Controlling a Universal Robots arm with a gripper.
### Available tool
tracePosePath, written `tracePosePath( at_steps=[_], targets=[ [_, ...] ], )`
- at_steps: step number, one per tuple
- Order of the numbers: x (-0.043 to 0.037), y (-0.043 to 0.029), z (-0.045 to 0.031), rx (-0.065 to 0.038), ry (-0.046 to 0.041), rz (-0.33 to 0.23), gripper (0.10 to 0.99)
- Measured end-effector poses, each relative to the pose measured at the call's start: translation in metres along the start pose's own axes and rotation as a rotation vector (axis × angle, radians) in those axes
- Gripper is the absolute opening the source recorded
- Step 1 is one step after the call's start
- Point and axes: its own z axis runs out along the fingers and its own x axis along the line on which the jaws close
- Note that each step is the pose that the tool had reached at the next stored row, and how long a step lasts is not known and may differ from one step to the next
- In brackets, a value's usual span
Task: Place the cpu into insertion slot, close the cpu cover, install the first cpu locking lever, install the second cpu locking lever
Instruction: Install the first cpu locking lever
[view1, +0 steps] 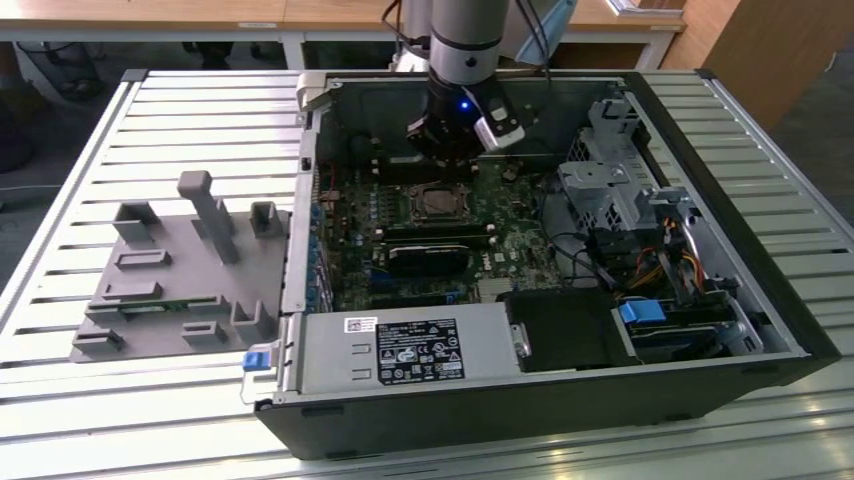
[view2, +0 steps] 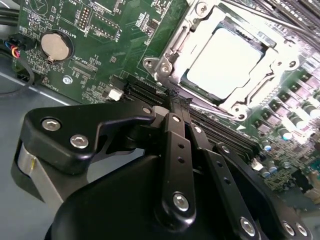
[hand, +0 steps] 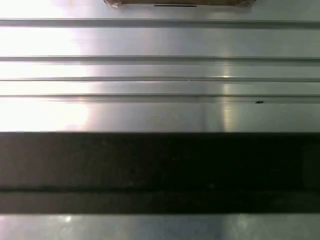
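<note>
Above the green circuit board, the black tool (view2: 176, 100) hangs with fingertips pressed together, gripping nothing. Just beyond, the cpu (view2: 225, 65), pale and matte, sits beneath the silvery cpu cover (view2: 272, 70).

Grey-sleeved arm (view1: 466, 30); black tool (view2: 176, 100) with silver screws.

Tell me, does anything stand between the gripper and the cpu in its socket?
Nothing visible does. In the second wrist view the gripper sits just beside the socket, and the pale silvery square cpu lies framed by the thin silvery metal cpu cover, its face bare.
</note>
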Motion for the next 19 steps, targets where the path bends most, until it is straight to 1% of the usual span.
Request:
tracePosePath(
  at_steps=[5, 8, 12, 16, 19],
  targets=[
    [-0.0011, 0.0001, 0.0057, 0.000, 0.0000, 0.000, 0.106],
    [-0.0013, 0.0002, 0.0078, 0.000, 0.0000, 0.000, 0.106],
    [-0.0013, 0.0001, 0.0078, 0.000, 0.0000, 0.000, 0.106],
    [-0.0013, 0.0004, 0.0042, 0.000, -0.0001, 0.000, 0.106],
    [-0.0006, 0.0004, 0.0044, 0.002, -0.0007, 0.000, 0.106]
  ],
)
